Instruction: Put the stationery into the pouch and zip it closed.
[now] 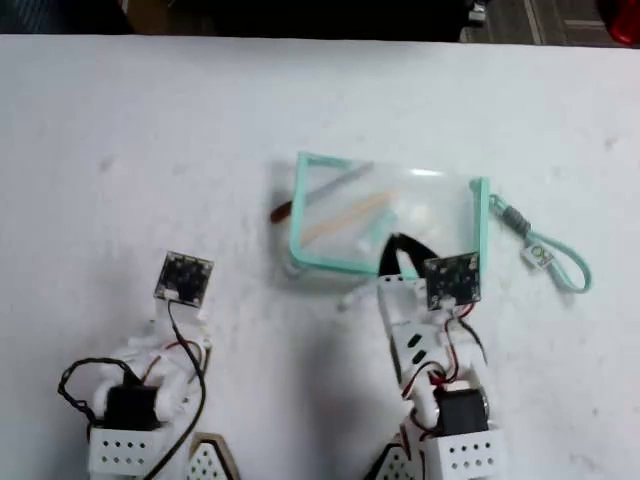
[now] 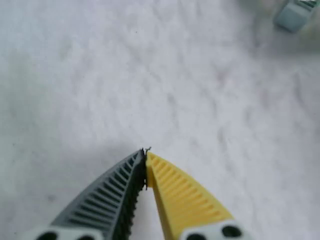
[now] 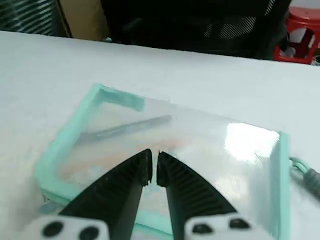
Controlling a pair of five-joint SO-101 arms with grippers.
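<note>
Looks not packed yet, with pen [image 1: 340, 182] and wooden stick [image 1: 345, 215] under the clear pouch [image 1: 335, 265] at the high view's centre, a brown tip [image 1: 281, 211] poking out from under its left end and zipping seemingly left to do, right gripper [image 3: 154, 162] empty and all but closed over its lower edge, left gripper [image 2: 145, 155] closed on nothing at lower left.

An office-like workroom: a white table [image 1: 150, 100] with a black mesh chair [image 3: 235, 30] and red stool [image 3: 301, 27] behind.

A clear, teal-edged pouch [image 1: 296, 225] is laid flat; a grey pen [image 1: 340, 183] and a tan wooden stick [image 1: 345, 215] are seen under it.
</note>
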